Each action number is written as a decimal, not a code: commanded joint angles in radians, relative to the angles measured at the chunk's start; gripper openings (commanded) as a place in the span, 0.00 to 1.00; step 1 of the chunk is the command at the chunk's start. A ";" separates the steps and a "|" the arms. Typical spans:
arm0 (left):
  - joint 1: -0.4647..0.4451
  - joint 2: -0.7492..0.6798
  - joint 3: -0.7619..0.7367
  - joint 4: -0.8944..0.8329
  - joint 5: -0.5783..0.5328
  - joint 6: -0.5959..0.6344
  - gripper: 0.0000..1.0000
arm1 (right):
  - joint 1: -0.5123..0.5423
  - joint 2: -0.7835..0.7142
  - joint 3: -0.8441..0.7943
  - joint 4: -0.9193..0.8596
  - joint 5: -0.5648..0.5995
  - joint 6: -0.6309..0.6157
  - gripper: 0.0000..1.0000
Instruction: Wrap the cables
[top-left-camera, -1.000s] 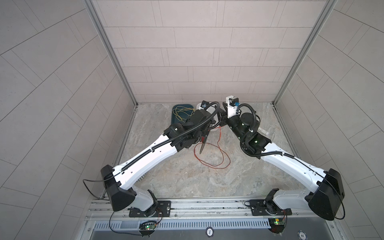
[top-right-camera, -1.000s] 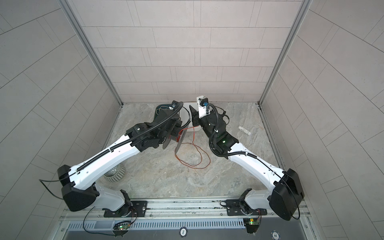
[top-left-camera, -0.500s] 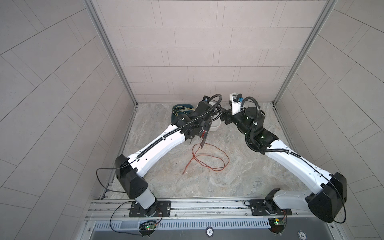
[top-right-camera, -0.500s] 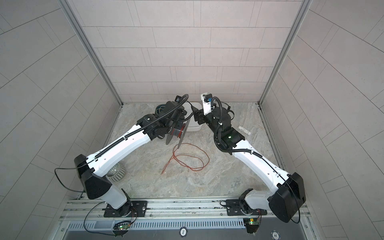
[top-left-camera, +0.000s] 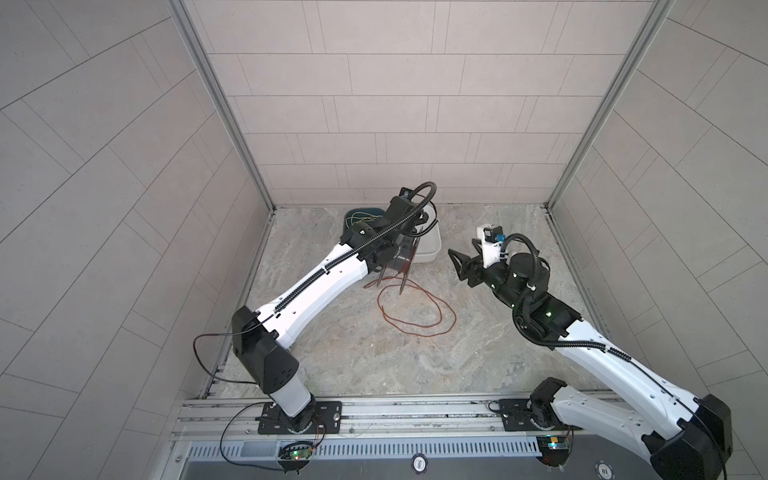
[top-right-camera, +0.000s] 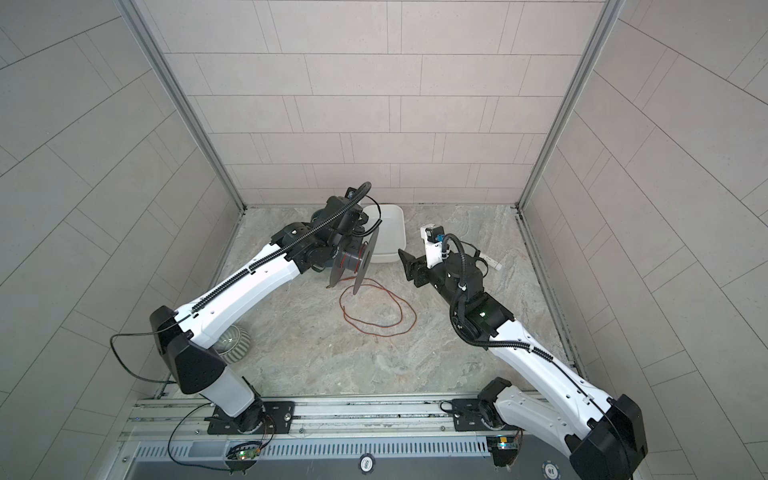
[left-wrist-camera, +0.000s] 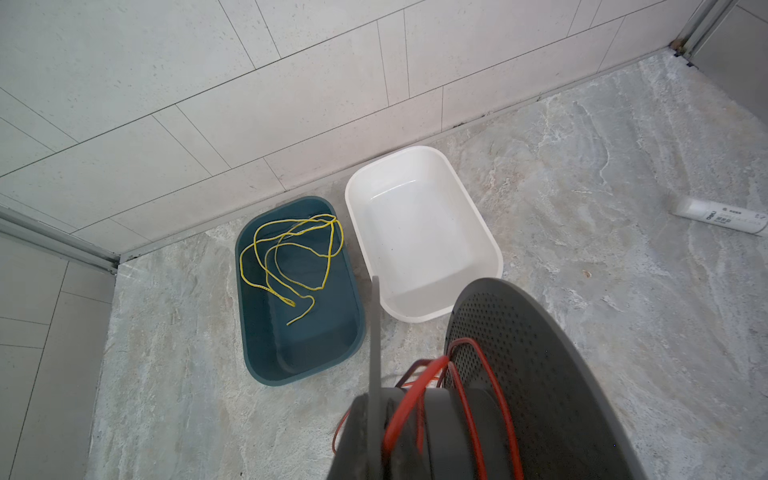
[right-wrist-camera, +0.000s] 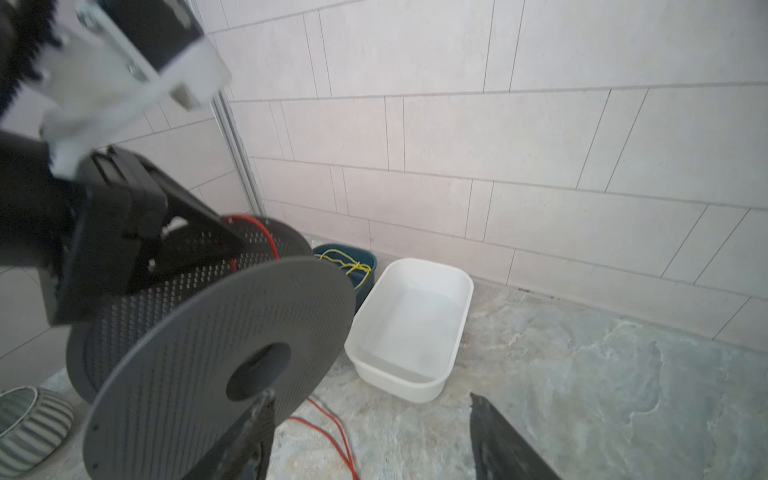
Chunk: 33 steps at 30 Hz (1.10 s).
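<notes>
The cables are one thin red-orange wire. Part of it lies in a loose loop (top-left-camera: 419, 332) (top-right-camera: 376, 330) on the stone floor, and a few turns sit on the hub (left-wrist-camera: 405, 411) of a grey perforated spool (top-left-camera: 401, 259) (top-right-camera: 365, 259) (right-wrist-camera: 216, 345). My left gripper (top-right-camera: 337, 258) (right-wrist-camera: 230, 249) is shut on the spool's back flange and holds it tilted above the loop's far end. My right gripper (top-left-camera: 461, 247) (top-right-camera: 409, 257) (right-wrist-camera: 372, 397) stands open and empty to the right of the spool, apart from it.
A white tub (top-left-camera: 432, 245) (left-wrist-camera: 419, 249) stands behind the spool. Beside it, against the back wall, is a dark blue tub (left-wrist-camera: 299, 345) holding a yellow wire (left-wrist-camera: 291, 249). A striped bowl (top-right-camera: 232, 345) sits under the left arm. A white tube (top-right-camera: 490, 261) lies at the right.
My right gripper has drawn back to the right, away from the spool, and its jaws have spread wider. The left arm has shifted the spool slightly; the red loop lies more spread on the floor.
</notes>
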 joint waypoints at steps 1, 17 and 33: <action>0.003 -0.074 0.072 0.050 0.027 -0.010 0.00 | 0.000 -0.010 -0.108 0.110 -0.065 0.061 0.73; 0.002 -0.177 0.199 -0.046 0.096 -0.024 0.00 | 0.137 0.393 -0.248 0.551 -0.007 -0.186 0.78; 0.002 -0.270 0.179 -0.062 0.154 -0.047 0.00 | 0.137 0.688 -0.124 0.741 0.012 -0.406 0.78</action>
